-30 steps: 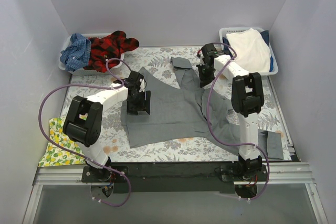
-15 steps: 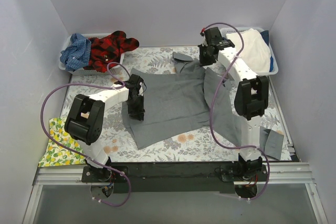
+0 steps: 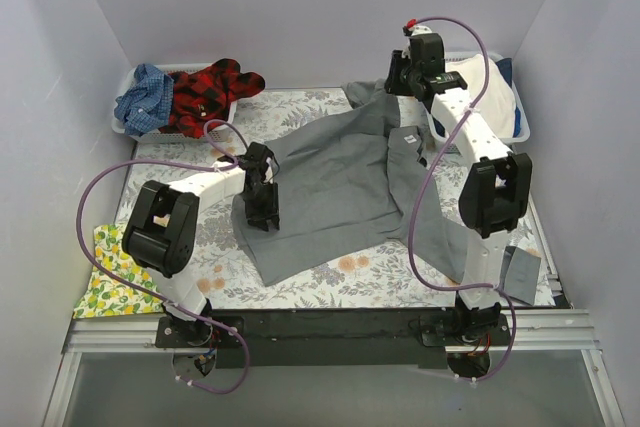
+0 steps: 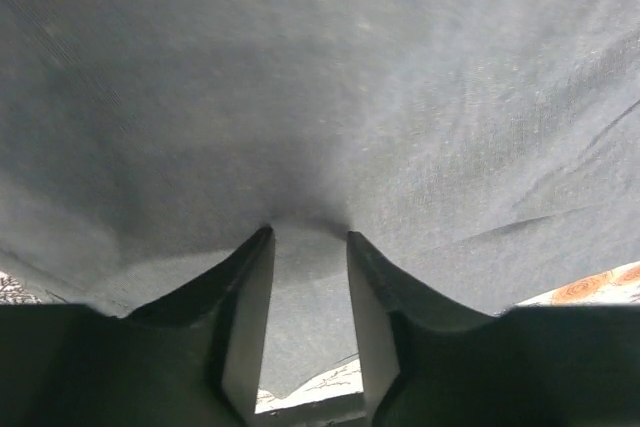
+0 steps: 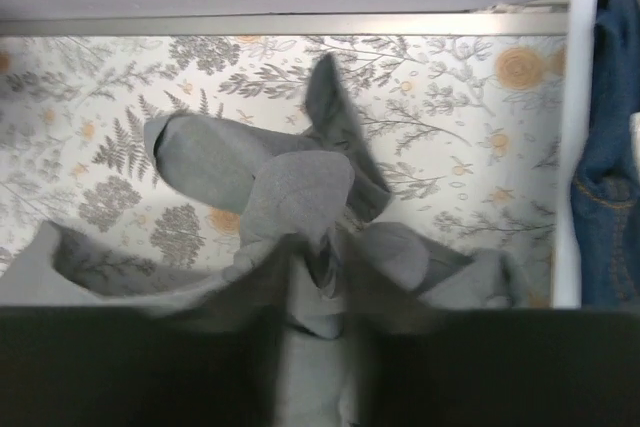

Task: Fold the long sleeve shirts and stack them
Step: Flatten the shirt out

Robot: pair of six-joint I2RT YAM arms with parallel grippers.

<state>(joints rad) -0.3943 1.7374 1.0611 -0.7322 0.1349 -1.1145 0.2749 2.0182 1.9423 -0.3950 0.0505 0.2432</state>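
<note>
The grey long sleeve shirt (image 3: 330, 187) lies spread across the middle of the fern-print table cover (image 3: 300, 112). Its collar end is lifted toward the back right, where my right gripper (image 3: 398, 82) is partly open around it. In the right wrist view bunched grey cloth (image 5: 290, 187) fills the gap of that gripper (image 5: 315, 287) and hangs above the cover. My left gripper (image 3: 262, 209) presses down on the shirt's left edge. In the left wrist view its jaws (image 4: 309, 235) stand apart on the grey cloth (image 4: 320, 97). A red-black plaid shirt (image 3: 210, 87) and a blue checked shirt (image 3: 142, 97) lie piled at the back left.
The plaid and checked shirts rest in a white basket (image 3: 120, 130). Another white basket (image 3: 522, 133) at the back right holds a white cloth (image 3: 475, 92) and blue denim (image 5: 610, 147). A yellow lemon-print cloth (image 3: 105, 277) lies at the front left. One grey sleeve (image 3: 520, 272) trails to the front right.
My right gripper has risen and gone to the back right with the collar, pulling the shirt out flat. My left gripper has stayed on the shirt's left edge.
</note>
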